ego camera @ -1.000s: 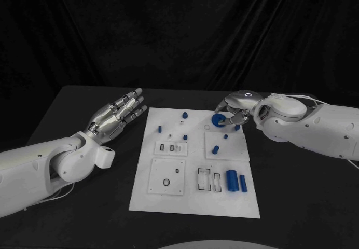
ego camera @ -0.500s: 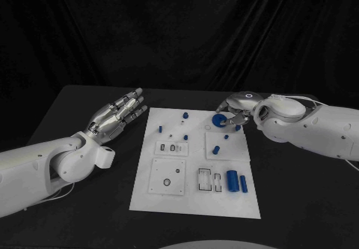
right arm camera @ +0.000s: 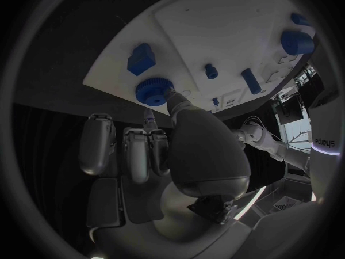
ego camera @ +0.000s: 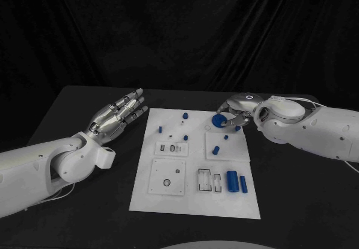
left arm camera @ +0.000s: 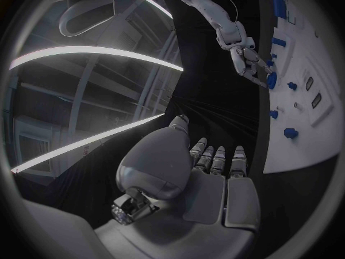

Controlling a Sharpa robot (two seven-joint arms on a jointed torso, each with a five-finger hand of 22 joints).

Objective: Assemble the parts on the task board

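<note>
The blue gear (ego camera: 218, 120) sat at the far right of the white board (ego camera: 196, 199), and I judged the step in hand to be grasping it to pick it up. My right hand (ego camera: 233, 111) was closing on it, a fingertip (right arm camera: 169, 94) pressed against its toothed rim in the right wrist view, the other fingers curled in close behind. Whether the gear lay flat on the board I could not tell.

To seat it well afterwards, I reckoned I should keep the gear level, line its bore up with whatever peg or seat lay under it, and lower it straight without twisting the wrist, easing off only once it sat flush. A tilted gear would likely jam or skate across the smooth board.

Just beside it stood a blue block (right arm camera: 140, 58), and nearer along the right side of the board a few small blue pegs (ego camera: 215, 150). Two blue cylinders (ego camera: 233, 179) lay side by side near the board's near right corner.

My left hand (ego camera: 116, 115) hovered over the bench (ego camera: 90, 205) off the board's left edge, fingers stretched out flat and apart, holding nothing and touching nothing.
</note>
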